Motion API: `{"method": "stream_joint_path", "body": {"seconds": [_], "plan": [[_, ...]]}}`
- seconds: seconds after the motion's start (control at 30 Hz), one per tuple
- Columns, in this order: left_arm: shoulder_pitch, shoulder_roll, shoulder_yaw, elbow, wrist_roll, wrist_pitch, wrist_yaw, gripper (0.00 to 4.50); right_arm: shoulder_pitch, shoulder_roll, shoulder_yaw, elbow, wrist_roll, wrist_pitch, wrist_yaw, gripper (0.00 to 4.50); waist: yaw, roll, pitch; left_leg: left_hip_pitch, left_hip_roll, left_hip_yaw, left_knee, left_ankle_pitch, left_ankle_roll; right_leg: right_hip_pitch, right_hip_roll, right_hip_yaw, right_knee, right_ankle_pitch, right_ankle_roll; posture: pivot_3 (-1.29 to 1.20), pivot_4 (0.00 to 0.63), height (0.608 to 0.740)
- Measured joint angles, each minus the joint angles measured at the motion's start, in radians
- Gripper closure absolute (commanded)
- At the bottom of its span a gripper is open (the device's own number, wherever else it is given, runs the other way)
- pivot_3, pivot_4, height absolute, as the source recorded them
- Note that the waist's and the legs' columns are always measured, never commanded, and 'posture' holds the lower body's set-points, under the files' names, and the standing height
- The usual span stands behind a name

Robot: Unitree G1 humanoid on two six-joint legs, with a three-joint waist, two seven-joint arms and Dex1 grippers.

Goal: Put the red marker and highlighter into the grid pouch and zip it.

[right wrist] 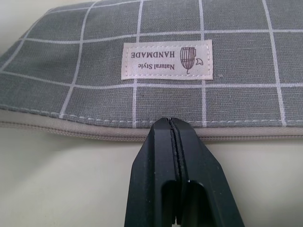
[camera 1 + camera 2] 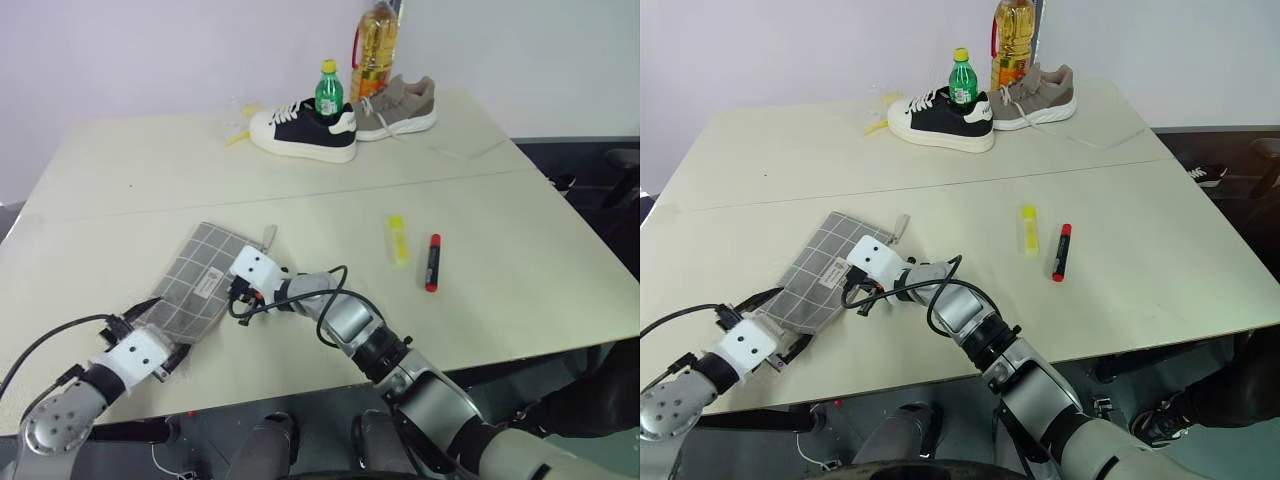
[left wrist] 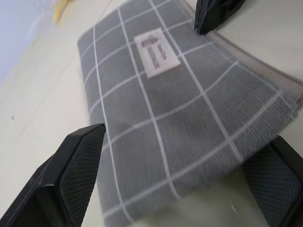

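Beige table (image 2: 500, 300) bears the grey white-lined grid pouch (image 2: 200, 275), left tool (image 3: 180, 189) spread wide, right tool (image 1: 173, 124) pinched closed.

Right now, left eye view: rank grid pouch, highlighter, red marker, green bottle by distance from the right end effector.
1. Grid pouch, right at the right end effector.
2. Highlighter, mid-table, on the right.
3. Red marker, just beyond the highlighter.
4. Green bottle, far edge, by the shoes.

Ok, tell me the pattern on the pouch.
The grid pouch is grey fabric with white grid lines, clearest in the right wrist view.
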State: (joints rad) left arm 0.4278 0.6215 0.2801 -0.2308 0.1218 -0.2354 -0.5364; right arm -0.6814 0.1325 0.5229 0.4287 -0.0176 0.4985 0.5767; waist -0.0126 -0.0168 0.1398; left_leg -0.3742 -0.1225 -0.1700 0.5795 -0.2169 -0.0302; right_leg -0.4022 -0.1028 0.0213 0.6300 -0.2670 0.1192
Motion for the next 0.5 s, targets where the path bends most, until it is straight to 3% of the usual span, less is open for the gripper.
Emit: {"method": "stream_joint_path", "body": {"seconds": [0.13, 0.2, 0.3, 0.47, 0.5], "plan": [[-0.050, 0.035, -0.037, 0.048, 0.048, -0.064, 0.010, 0.00, -0.001, 0.000, -0.005, 0.006, 0.000, 0.005, 0.003, 4.48, 0.000, 0.003, -0.001, 0.001, 0.000, 0.000, 0.000, 0.000, 0.000, 0.001, 0.000, 0.000, 0.000, 0.000, 0.000, 0.00, 0.150, 0.740], [-0.063, 0.042, -0.048, 0.065, 0.054, -0.087, 0.011, 0.54, -0.001, 0.000, -0.007, 0.006, 0.000, 0.008, 0.003, 4.50, 0.000, 0.003, -0.002, 0.001, 0.000, 0.000, 0.000, 0.000, 0.000, 0.001, 0.000, 0.000, 0.000, 0.000, 0.000, 0.00, 0.150, 0.740], [-0.069, 0.045, -0.072, 0.083, 0.054, -0.108, 0.008, 1.83, -0.001, 0.000, -0.009, 0.006, 0.000, 0.010, 0.004, 4.50, -0.002, 0.004, -0.002, 0.000, 0.000, 0.000, 0.000, 0.000, 0.000, 0.000, 0.000, 0.000, 0.000, 0.000, 0.000, 0.00, 0.150, 0.740], [-0.080, 0.047, -0.096, 0.105, 0.052, -0.121, 0.009, 4.48, -0.001, 0.000, -0.014, 0.008, 0.000, 0.005, 0.003, 4.50, 0.000, 0.004, -0.002, 0.000, 0.000, 0.000, 0.000, 0.000, 0.000, 0.000, 0.000, 0.000, 0.000, 0.000, 0.000, 0.00, 0.150, 0.740], [-0.086, 0.048, -0.092, 0.105, 0.051, -0.122, 0.013, 4.48, -0.001, 0.000, -0.018, 0.008, 0.001, -0.002, 0.000, 4.50, 0.000, 0.004, -0.001, 0.000, 0.000, 0.000, 0.000, 0.000, 0.000, 0.000, 0.000, 0.000, 0.000, 0.000, 0.000, 0.00, 0.150, 0.740]]}}
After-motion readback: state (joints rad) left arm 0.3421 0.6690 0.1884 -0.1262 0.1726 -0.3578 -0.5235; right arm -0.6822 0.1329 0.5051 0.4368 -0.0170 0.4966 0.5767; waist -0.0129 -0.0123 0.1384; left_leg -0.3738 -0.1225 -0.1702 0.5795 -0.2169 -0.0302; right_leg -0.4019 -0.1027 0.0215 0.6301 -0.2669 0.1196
